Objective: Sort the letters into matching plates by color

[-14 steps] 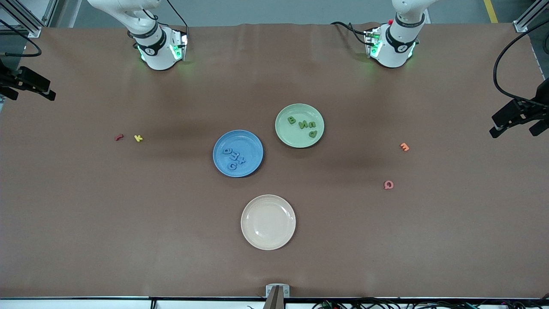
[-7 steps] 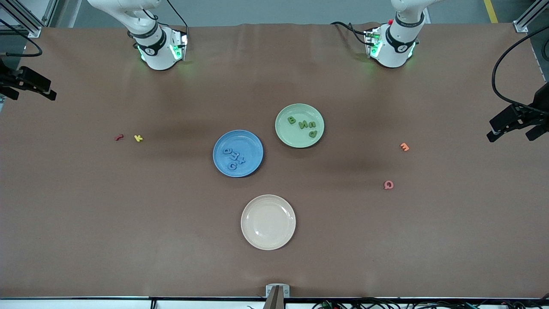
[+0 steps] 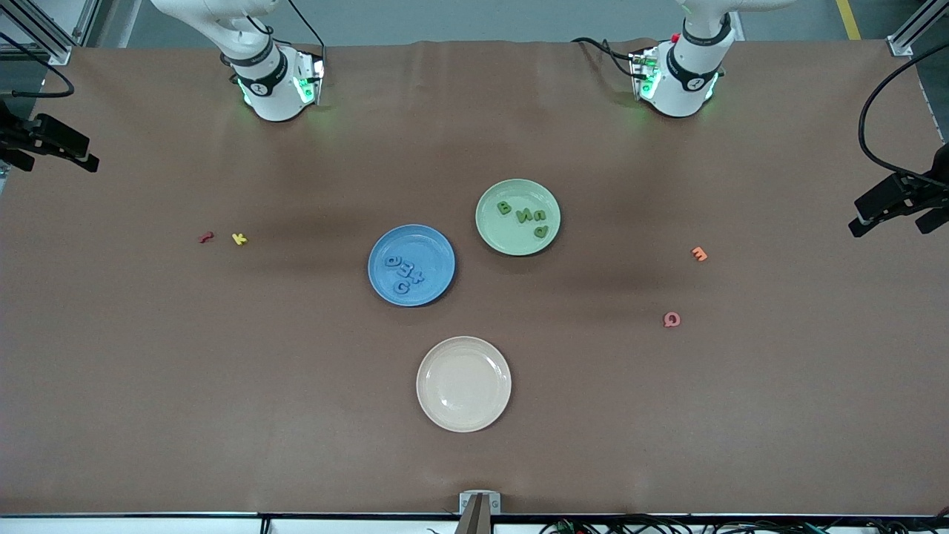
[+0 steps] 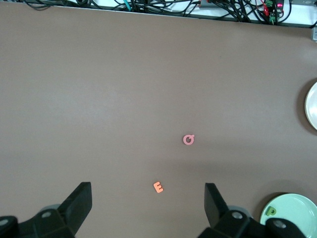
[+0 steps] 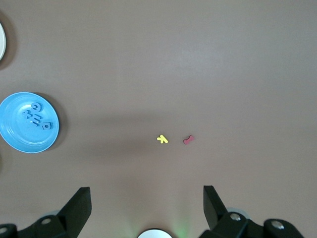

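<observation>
Brown counter [image 3: 222, 386] carries blue letters [image 3: 405, 271] in the blue plate [image 3: 437, 248], green letters [image 3: 525, 216] in the green plate [image 3: 493, 233]. Light, squashy foam; pinch across edges. Left pincer [image 4: 148, 208] and right pincer [image 5: 147, 208] gape wide, waiting high over the counter.

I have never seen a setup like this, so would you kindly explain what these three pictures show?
Two robot arms stand at a brown table. The wide picture looks down from across the table; the other two come from cameras on each arm's wrist. The left gripper and right gripper are raised, fingers open, holding nothing. Four blue letters lie in the blue plate, four green letters in the green plate. The cream plate holds nothing. On the table lie a red letter, a yellow K, an orange E and a pink Q.
</observation>
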Robot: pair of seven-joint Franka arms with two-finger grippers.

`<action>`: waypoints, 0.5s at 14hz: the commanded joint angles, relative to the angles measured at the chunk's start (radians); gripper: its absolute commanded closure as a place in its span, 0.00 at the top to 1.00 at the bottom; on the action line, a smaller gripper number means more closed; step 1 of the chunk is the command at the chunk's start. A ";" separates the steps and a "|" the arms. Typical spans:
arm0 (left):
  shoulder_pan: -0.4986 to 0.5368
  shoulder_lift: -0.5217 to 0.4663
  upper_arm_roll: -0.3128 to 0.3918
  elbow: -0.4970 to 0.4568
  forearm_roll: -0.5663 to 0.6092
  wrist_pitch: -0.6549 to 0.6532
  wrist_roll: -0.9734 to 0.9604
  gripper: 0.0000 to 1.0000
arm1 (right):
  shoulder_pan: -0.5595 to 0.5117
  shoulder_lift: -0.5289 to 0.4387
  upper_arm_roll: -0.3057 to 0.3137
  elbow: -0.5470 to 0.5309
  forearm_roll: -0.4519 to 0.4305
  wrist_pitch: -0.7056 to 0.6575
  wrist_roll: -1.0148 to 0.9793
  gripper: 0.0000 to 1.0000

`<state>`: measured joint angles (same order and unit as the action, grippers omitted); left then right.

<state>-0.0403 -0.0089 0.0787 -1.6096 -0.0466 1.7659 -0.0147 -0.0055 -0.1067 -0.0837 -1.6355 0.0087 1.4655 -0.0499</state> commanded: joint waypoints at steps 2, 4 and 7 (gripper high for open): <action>-0.012 -0.022 0.021 -0.003 -0.021 -0.040 0.019 1.00 | 0.004 -0.021 0.001 -0.009 -0.015 -0.007 -0.008 1.00; -0.010 -0.034 0.016 -0.012 -0.021 -0.057 0.019 1.00 | 0.007 -0.021 0.001 -0.006 -0.019 0.001 -0.010 1.00; -0.010 -0.059 0.015 -0.050 -0.021 -0.059 0.019 1.00 | 0.007 -0.021 0.001 -0.004 -0.021 0.003 -0.011 1.00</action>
<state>-0.0469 -0.0268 0.0869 -1.6177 -0.0466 1.7151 -0.0147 -0.0042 -0.1076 -0.0833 -1.6341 0.0031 1.4671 -0.0506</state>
